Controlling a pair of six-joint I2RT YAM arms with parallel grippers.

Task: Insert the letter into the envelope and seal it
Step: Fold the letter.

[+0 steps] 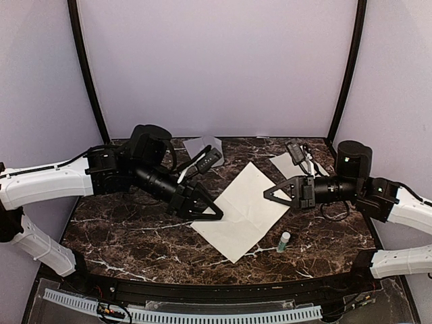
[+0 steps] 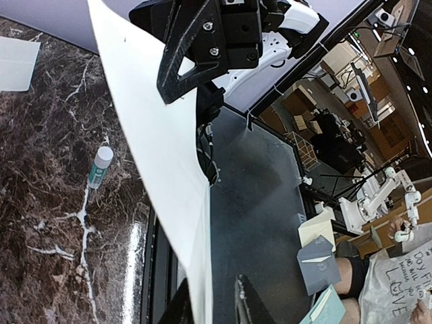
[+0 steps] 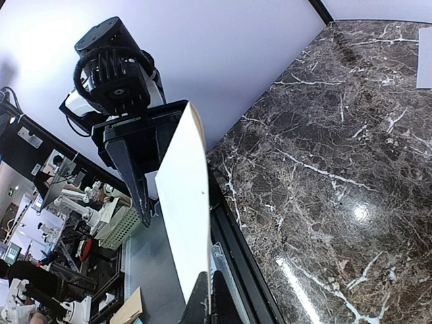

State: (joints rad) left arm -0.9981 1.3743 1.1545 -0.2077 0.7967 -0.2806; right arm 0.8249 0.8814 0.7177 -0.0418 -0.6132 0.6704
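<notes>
Progress looks early, with none of the task's steps finished.

Top view: the letter [image 1: 244, 208] is an open, unfolded sheet over the middle of the counter [image 1: 135, 236]. The left claw [image 1: 214, 214] is at its left edge and the right claw [image 1: 268, 194] at its right edge. The grey envelope [image 1: 200, 144] lies at the back, partly hidden behind the left arm and well apart from the letter. Whether its flap is open I cannot tell. A glue stick [image 1: 284, 241] lies on the counter just beside the sheet's near right edge, with no claw on it.

Left wrist view: the sheet rises almost edge-on from between this claw's fingers. They stand on either side of it with a gap showing on one side, so I cannot tell whether they pinch it. The right claw meets the far edge.

Right wrist view: this claw's fingers are pressed together on the sheet's edge, and the paper runs away from them towards the left claw.

Judging by this, folding the letter, sliding it into the envelope and sealing the flap all remain to be done.
</notes>
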